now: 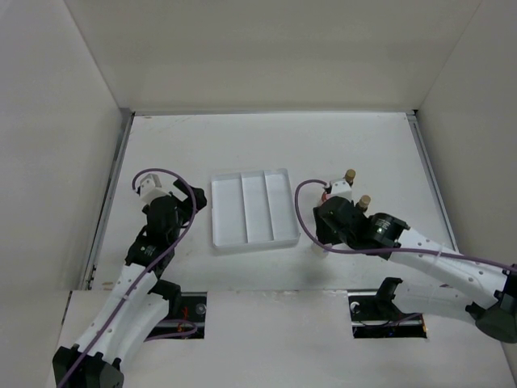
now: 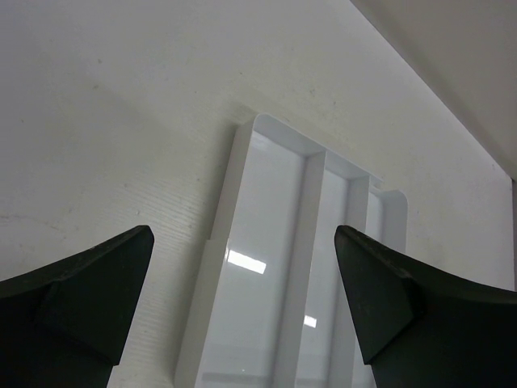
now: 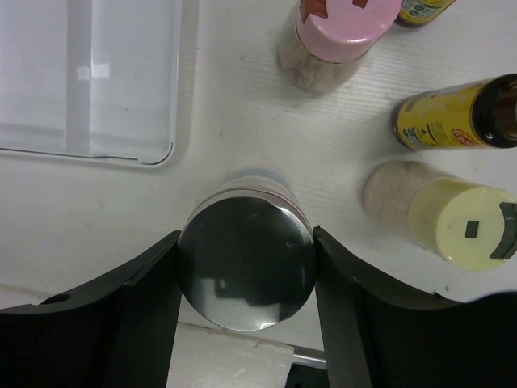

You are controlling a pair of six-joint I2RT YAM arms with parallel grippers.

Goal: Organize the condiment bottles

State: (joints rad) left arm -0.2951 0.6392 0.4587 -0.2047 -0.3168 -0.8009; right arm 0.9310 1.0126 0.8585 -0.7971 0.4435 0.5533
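The right gripper sits nearest, its two dark fingers pressed against opposite sides of the silver-capped bottle, clamping it; the bottle stands upright on the white table, and a thin band of pale blue shows just past the cap's rim; nothing can be read on it. To its right, near but apart, stands the squat cream bottle, with a pale yellow lid and a small dark mark in the middle; just beyond that is a dark brown bottle whose yellow label carries small print and a red emblem, too fine to read. Farther on stands the pink-capped bottle, and the corner of a second yellow-labelled bottle shows at the frame's top edge. The white three-compartment tray lies to the left of the group, well apart from it, with no bottle in any compartment. Across the tray, the left gripper hangs with its jaws spread wide, holding nothing, the tray's left side visible between them.
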